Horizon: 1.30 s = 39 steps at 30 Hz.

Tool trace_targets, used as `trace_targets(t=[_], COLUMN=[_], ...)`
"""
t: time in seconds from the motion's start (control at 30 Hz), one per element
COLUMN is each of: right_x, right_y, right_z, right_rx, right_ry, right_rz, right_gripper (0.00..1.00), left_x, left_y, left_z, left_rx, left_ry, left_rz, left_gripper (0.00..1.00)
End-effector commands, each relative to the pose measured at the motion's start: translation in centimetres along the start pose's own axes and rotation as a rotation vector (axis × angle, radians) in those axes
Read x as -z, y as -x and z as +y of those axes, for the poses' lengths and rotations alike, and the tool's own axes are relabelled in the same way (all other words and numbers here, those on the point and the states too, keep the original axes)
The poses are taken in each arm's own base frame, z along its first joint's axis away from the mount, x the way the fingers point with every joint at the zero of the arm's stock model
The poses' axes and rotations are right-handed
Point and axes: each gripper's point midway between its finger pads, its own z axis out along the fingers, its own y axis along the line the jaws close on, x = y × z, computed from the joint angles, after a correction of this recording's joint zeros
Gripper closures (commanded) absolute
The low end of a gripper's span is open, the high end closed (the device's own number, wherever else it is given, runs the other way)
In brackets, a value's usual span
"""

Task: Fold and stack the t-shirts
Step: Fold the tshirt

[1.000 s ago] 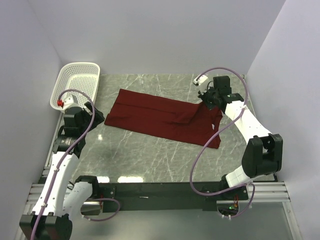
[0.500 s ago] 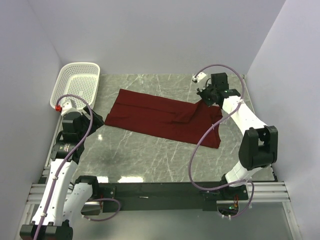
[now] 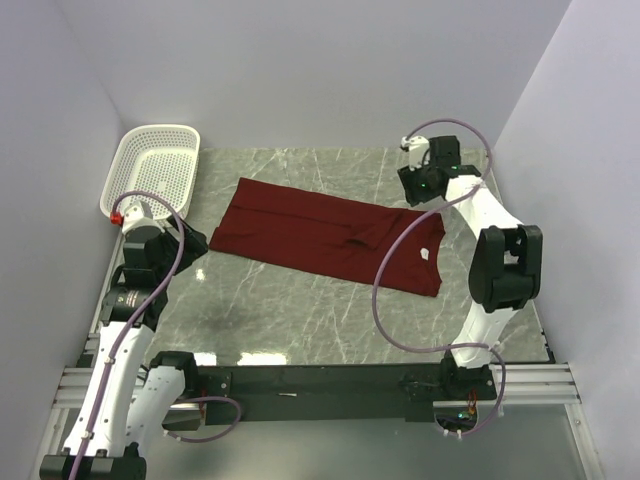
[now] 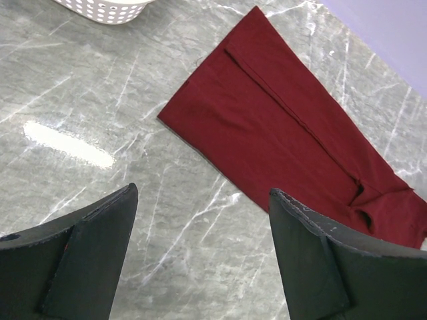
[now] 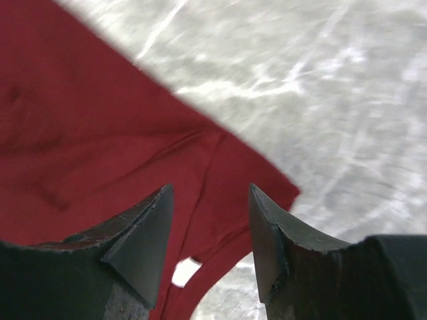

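A maroon t-shirt [image 3: 330,235] lies flat across the marble table [image 3: 290,310] as a long folded band, its small white neck label [image 3: 427,254] near the right end. My right gripper [image 3: 416,190] hovers open just above the shirt's far right corner, holding nothing. In the right wrist view the t-shirt [image 5: 100,133] and label [image 5: 185,272] lie below the parted right gripper [image 5: 210,188]. My left gripper [image 3: 195,243] stands open off the shirt's left end. The left wrist view has the t-shirt [image 4: 287,127] ahead of the left gripper [image 4: 203,191], with bare marble between the fingers.
A white mesh basket [image 3: 155,170] stands at the table's far left corner, its rim [image 4: 107,8] at the top of the left wrist view. Purple walls close in the table on three sides. Cables loop over both arms.
My right gripper has opened and let go of the shirt's right corner, which now lies flat. That arm has drawn back toward the far edge. The left arm has barely moved.
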Motion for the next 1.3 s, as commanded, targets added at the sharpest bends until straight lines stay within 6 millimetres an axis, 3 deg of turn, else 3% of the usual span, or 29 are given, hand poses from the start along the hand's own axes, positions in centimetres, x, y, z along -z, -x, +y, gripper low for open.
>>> trace_targets(t=[0.0, 0.13, 0.23, 0.3, 0.4, 0.53, 0.73, 0.93, 1.27], right_x=[2.9, 3.6, 1.9, 1.8, 0.4, 0.4, 0.8, -1.0, -2.3], right_y=[-1.4, -5.0, -6.2, -5.6, -6.3, -6.6, -7.1, -6.9, -6.1], right_z=[4.7, 7.8, 8.2, 8.8, 10.1, 11.3, 14.7, 14.5, 13.9], right_rx=[0.029, 0.198, 0.184, 0.099, 0.064, 0.083, 0.306, 0.351, 0.372], right_ry=[0.314, 0.474, 0.508, 0.561, 0.601, 0.618, 0.573, 0.446, 0.351], right_rz=[-0.013, 0.027, 0.087, 0.133, 0.156, 0.160, 0.135, 0.177, 0.193], right_gripper=[0.44, 0.45, 0.51, 0.60, 0.60, 0.59, 0.53, 0.49, 0.49], left_x=[0.6, 0.8, 0.9, 1.0, 1.2, 1.5, 1.4, 1.3, 1.4], left_y=[-0.1, -0.6, -0.7, -0.8, -0.9, -0.8, -1.0, -1.1, -1.2], left_z=[-0.7, -0.9, -1.1, -1.2, -0.9, -1.0, -0.9, -0.8, -0.8], left_rx=[0.004, 0.015, 0.029, 0.035, 0.035, 0.037, 0.038, 0.039, 0.039], left_ry=[-0.043, -0.069, -0.082, -0.084, -0.077, -0.084, -0.075, -0.076, -0.079], left_rz=[-0.002, 0.008, 0.013, 0.018, 0.018, 0.014, 0.021, 0.022, 0.023], left_gripper=[0.15, 0.15, 0.15, 0.15, 0.15, 0.15, 0.15, 0.15, 0.15])
